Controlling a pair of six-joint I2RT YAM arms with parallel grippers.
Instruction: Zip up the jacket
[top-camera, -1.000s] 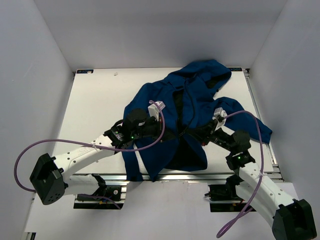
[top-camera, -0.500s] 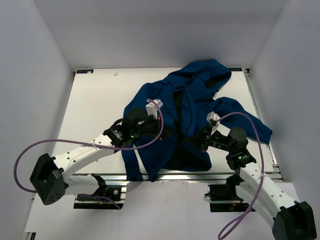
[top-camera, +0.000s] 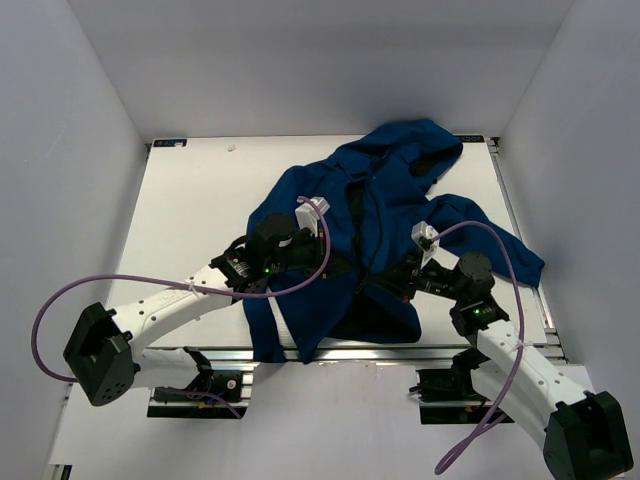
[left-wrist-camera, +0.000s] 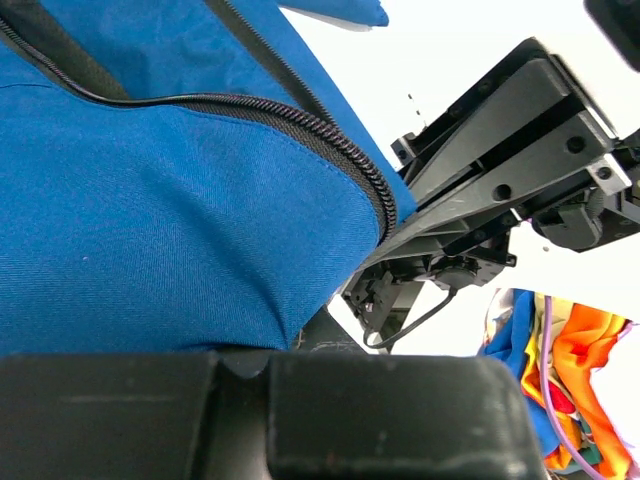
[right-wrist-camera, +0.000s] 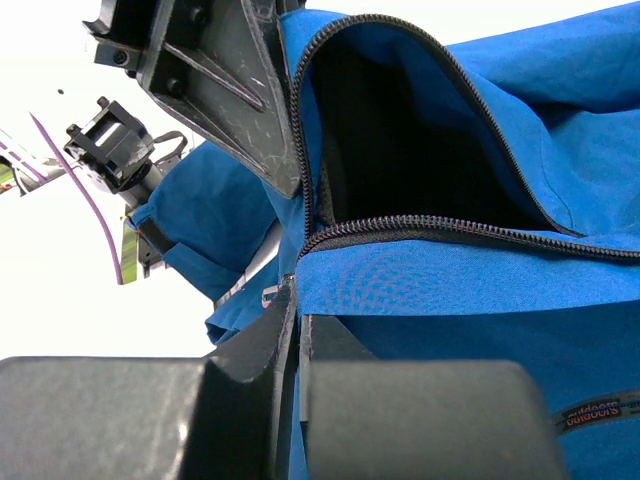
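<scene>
Here, right claw (right-wrist-camera: 292, 305) is pinched nearly shut on the lower front edge of the jacket (top-camera: 385, 195), just under the open zipper (right-wrist-camera: 440, 228). Left claw (right-wrist-camera: 281, 150) sits opposite, close by, seemingly clamped on the other front edge and holding it up, so the dark lining (right-wrist-camera: 400, 130) gapes. Jacket sprawls over the right half of the table (top-camera: 200, 200), hood (top-camera: 420, 145) toward the far edge, front unzipped.

Robotics lab test cell, a white table (top-camera: 200, 215) boxed in by plain pale walls (top-camera: 60, 150) along its left, far and right edges, an aluminium frame rail (top-camera: 390, 352) along its near edge, a white left arm (top-camera: 162, 312) and right arm (top-camera: 522, 377) bolted there, purple cables (top-camera: 475, 224) looping from them.
</scene>
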